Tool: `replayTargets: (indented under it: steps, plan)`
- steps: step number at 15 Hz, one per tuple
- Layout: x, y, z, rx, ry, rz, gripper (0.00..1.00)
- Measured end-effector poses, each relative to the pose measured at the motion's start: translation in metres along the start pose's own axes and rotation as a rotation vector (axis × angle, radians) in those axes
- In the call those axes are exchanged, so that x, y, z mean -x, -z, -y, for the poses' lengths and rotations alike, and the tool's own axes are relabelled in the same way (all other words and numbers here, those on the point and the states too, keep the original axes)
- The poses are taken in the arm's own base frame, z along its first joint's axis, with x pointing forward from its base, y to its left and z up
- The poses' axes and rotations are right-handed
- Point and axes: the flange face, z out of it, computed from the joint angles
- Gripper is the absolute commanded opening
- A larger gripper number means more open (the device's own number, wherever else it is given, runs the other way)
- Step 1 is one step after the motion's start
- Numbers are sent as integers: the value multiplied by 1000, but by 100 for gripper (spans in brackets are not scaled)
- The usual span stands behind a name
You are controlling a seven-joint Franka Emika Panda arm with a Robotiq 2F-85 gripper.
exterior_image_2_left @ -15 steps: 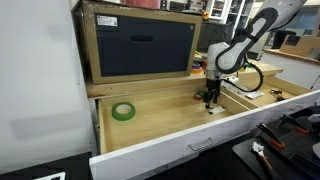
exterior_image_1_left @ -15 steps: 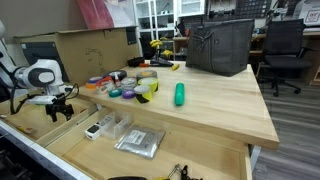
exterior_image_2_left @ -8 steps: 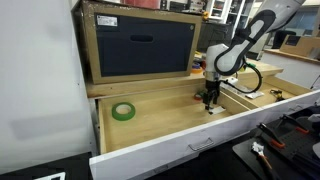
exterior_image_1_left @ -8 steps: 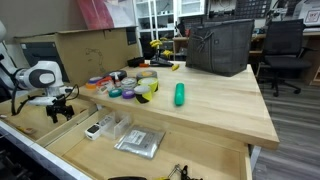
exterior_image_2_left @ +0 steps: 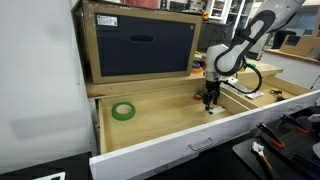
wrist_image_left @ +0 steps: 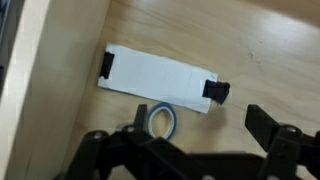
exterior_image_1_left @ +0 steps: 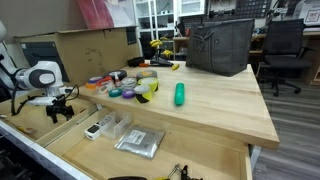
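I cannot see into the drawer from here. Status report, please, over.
Gripper open, holding nothing. Over white strip and blue ring in drawer. Nothing in between; green tape well aside.

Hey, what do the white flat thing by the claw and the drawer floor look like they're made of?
White flat thing: probably matte plastic or card; smooth, even white, black end pieces. Drawer floor: light wood, maybe plywood; visible grain, dull sheen.
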Motion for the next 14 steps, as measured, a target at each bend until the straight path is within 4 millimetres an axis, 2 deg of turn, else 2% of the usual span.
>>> replayTargets:
  steps: [7, 14]
  plan:
    - [6, -5, 9, -3, 8, 1, 100]
    - [3, -15, 24, -2, -9, 11, 100]
